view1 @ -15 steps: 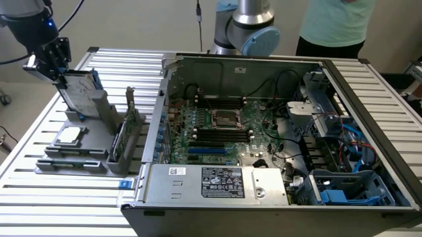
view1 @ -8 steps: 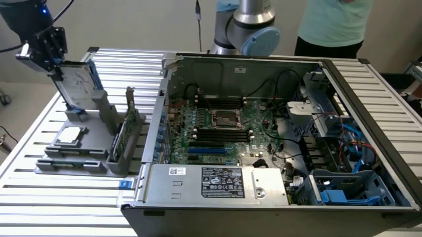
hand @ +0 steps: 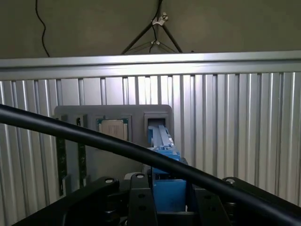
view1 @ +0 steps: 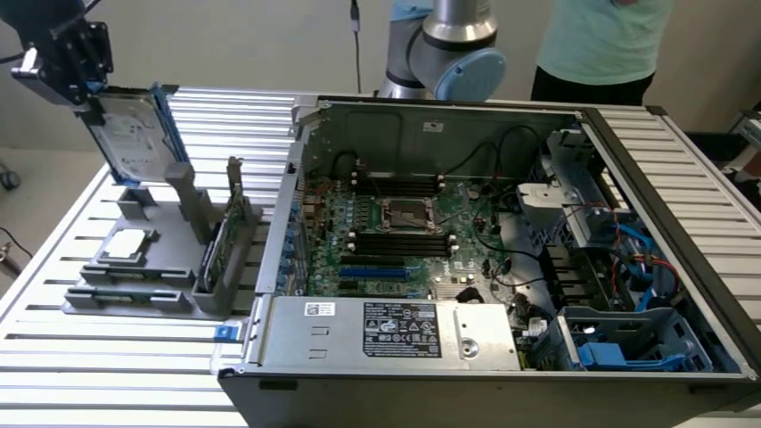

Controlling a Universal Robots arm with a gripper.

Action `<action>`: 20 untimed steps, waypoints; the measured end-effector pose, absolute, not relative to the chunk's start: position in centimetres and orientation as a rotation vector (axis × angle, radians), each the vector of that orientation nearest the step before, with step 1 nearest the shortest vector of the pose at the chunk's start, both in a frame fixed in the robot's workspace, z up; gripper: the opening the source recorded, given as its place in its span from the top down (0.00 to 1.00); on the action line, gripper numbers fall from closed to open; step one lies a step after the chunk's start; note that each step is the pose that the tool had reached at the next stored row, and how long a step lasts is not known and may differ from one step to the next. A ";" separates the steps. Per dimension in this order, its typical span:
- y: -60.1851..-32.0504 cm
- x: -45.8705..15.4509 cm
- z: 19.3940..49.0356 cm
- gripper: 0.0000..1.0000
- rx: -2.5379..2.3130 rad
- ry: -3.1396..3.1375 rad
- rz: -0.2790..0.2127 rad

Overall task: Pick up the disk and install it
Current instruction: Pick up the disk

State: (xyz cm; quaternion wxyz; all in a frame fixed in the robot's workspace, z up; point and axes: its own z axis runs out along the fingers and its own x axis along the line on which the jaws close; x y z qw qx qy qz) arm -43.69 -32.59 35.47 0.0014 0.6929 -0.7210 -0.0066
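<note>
Exterior view: my jaws grip the disk [view1: 128, 134] by its top edge, upright over the grey holder [view1: 119, 299] on the counter [view1: 95, 374], well apart from the open computer case [view1: 452, 120]. Picked up, not installed. Label writing unreadable. Wrist view: its blue bracket sits clamped between my jaws.

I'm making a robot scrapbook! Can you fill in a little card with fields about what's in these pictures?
gripper: gripper shut on the disk, at its top end
disk: upright over the grey holder; clear of its slot or not, cannot tell
in holder: processor chip lying flat; green circuit card standing on edge
computer case: computer case open, at the exterior view's right of the holder
behind: a person
</note>
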 end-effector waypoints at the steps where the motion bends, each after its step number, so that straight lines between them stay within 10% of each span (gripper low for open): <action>1: -32.6 -43.6 35.9 0.67 2.175 -2.263 -0.021; 20: -32.8 -37.1 44.5 0.67 2.175 -2.262 -0.026</action>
